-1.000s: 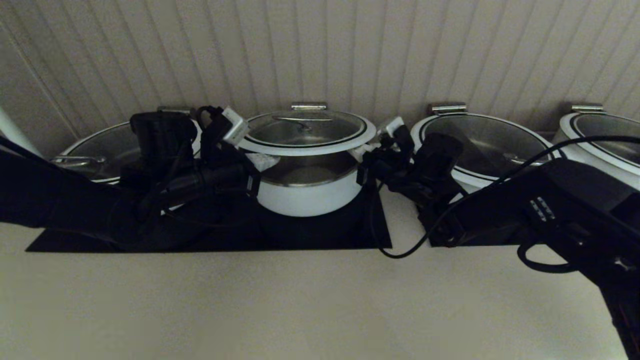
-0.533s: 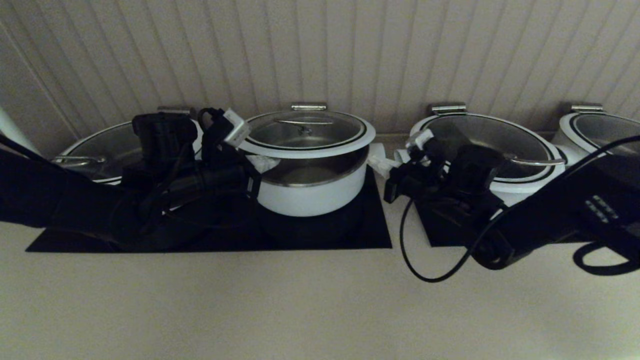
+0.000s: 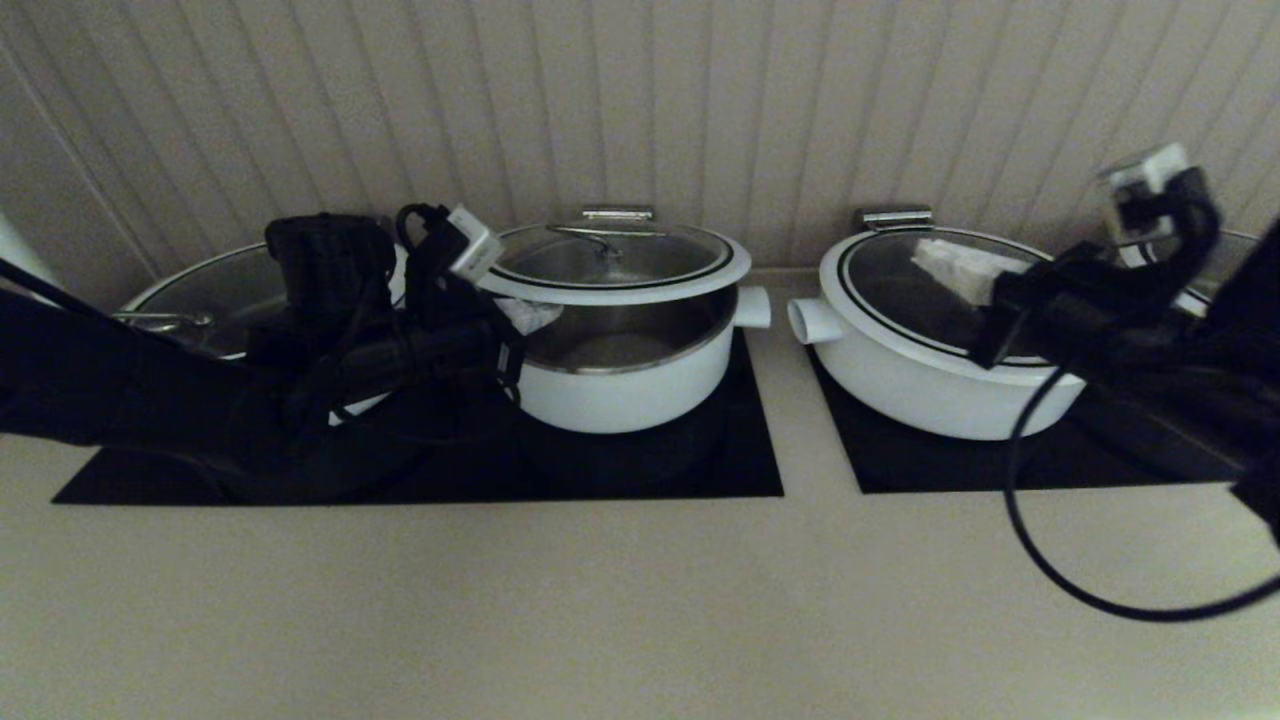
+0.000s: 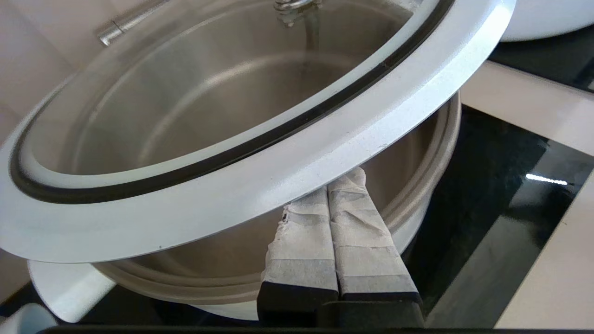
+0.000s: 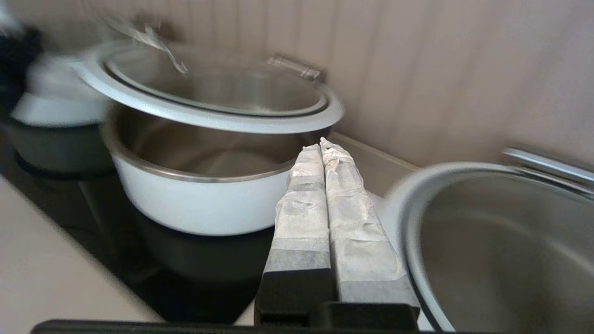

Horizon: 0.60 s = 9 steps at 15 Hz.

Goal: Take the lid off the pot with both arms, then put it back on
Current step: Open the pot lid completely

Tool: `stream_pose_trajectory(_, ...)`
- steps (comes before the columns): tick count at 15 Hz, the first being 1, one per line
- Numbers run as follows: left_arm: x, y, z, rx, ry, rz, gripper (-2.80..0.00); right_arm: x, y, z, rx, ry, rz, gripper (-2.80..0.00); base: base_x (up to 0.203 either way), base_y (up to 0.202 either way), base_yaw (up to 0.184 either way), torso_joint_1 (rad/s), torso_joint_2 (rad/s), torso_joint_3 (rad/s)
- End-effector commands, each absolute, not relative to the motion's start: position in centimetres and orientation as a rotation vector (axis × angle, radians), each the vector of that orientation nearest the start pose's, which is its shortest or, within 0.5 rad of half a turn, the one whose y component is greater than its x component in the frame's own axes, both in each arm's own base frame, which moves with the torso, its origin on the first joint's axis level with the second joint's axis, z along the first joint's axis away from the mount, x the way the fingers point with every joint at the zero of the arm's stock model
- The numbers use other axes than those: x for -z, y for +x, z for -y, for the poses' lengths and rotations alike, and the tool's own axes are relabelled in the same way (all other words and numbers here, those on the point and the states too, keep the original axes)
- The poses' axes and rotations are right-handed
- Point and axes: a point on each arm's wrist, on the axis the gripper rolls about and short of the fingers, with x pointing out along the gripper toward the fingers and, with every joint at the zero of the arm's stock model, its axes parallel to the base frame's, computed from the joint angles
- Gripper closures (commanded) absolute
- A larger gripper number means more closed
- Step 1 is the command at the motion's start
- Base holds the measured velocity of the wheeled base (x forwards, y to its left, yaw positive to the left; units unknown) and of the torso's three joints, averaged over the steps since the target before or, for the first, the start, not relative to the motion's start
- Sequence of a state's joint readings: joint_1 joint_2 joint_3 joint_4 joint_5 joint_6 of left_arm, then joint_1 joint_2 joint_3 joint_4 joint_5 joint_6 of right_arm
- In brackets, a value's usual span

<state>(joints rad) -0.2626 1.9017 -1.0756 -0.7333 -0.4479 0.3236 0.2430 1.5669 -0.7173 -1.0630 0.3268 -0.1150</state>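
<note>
Comparing with one second ago, the big change is on the right side: the right arm has pulled away from the pot and now hangs over the wider pot beside it. Its gripper has both fingers pressed together and holds nothing.

So the lid is now carried by one arm only. It sits tilted above the pot, hinge side at the wall, front edge raised, and its bar handle runs roughly left to right. The left gripper is closed, its tips tucked under the white rim and propping it.

I judge the lift is finished and lowering the lid comes next.
</note>
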Motion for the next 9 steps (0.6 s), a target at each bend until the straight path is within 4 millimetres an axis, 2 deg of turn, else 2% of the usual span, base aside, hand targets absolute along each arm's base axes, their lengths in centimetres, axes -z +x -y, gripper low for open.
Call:
stream_pose_trajectory(1,-19.8,35.7,10.6,0.721,0.303,0.028,0.00,-27.5,16.0,-4.4,-0.495,-0.109,0.372,0.00,0.000,0.000,0.000,0.000,0.00,0.000)
stream_pose_trajectory(3,-19.8,35.7,10.6,0.720,0.303,0.029,0.00,-26.0,9.9,-2.8,-0.436,-0.093,0.352,0.00,0.000,0.000,0.000,0.000,0.00,0.000)
stream_pose_trajectory(5,-19.7,35.7,10.6,0.721,0.303,0.028,0.00,-23.4,4.3,-1.4,-0.393,-0.083,0.318,0.00,0.000,0.000,0.000,0.000,0.00,0.000)
stream_pose_trajectory(6,-19.7,35.8,10.6,0.721,0.303,0.026,0.00,-21.8,2.1,-0.9,-0.380,-0.081,0.294,0.00,0.000,0.000,0.000,0.000,0.00,0.000)
stream_pose_trajectory(8,-19.6,35.8,10.6,0.721,0.302,0.025,0.00,-18.3,-0.8,-0.1,-0.328,-0.080,0.237,0.00,0.000,0.000,0.000,0.000,0.00,0.000)
stream_pose_trajectory(9,-19.7,35.8,10.6,0.721,0.302,0.026,0.00,-16.2,-0.9,0.0,-0.296,-0.084,0.173,0.00,0.000,0.000,0.000,0.000,0.00,0.000)
